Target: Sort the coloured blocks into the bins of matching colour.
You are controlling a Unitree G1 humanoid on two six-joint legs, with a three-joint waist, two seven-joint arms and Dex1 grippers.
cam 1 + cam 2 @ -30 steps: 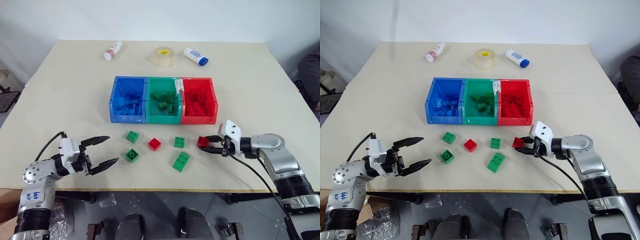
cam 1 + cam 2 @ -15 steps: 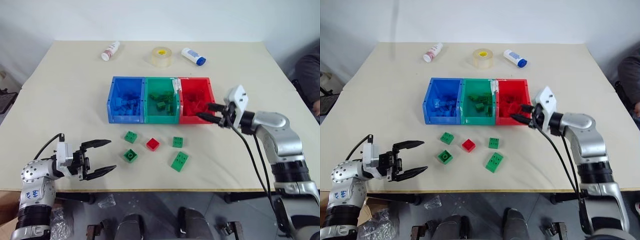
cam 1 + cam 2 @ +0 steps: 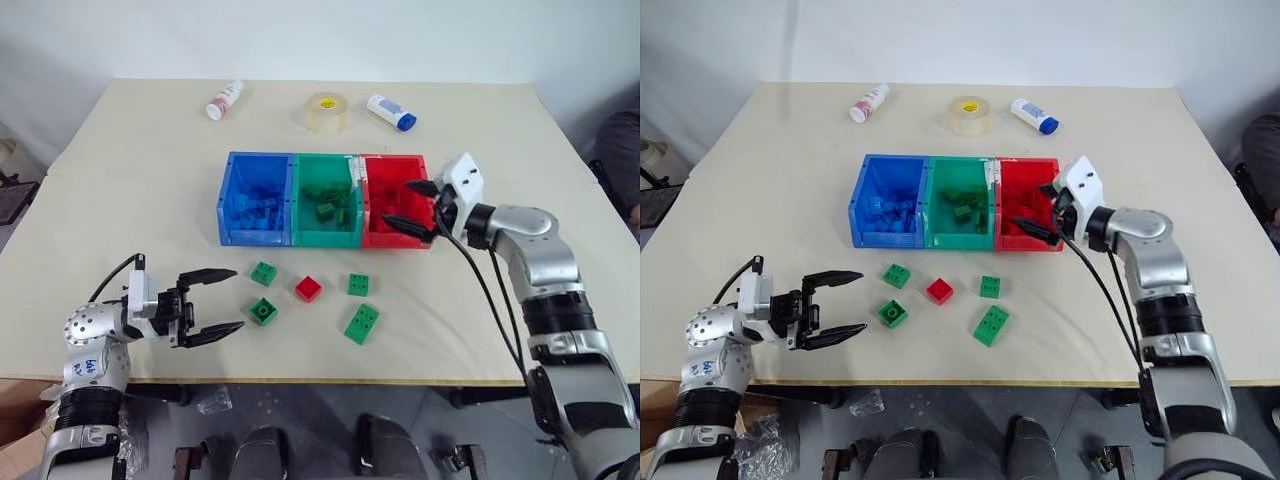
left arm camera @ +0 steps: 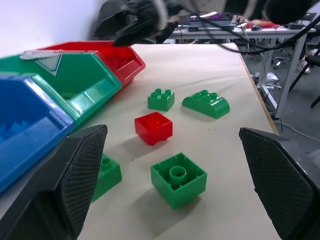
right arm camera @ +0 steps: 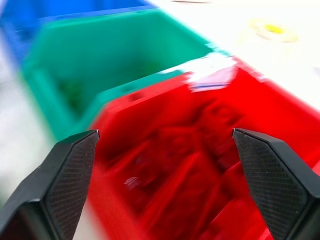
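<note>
Three joined bins stand in a row mid-table: blue (image 3: 250, 238), green (image 3: 325, 238) and red (image 3: 392, 240), each with blocks inside. My right gripper (image 3: 398, 203) hovers open over the red bin's right front part, nothing between its fingers; its wrist view looks into the red bin (image 5: 200, 150). In front of the bins lie a red block (image 3: 308, 288), three square green blocks (image 3: 263, 272) (image 3: 263, 311) (image 3: 358, 284) and a longer green block (image 3: 361, 323). My left gripper (image 3: 238, 299) is open and empty, low over the table just left of these blocks.
At the table's far side lie two small white bottles (image 3: 224, 100) (image 3: 390, 111) and a tape roll (image 3: 326, 112). The table's front edge runs close in front of the loose blocks. A person's sleeve (image 3: 622, 150) shows at the right edge.
My right gripper lifted a red block from the table to above the red bin and opened; the block is gone from its fingers. The left gripper stayed open, about in place.
</note>
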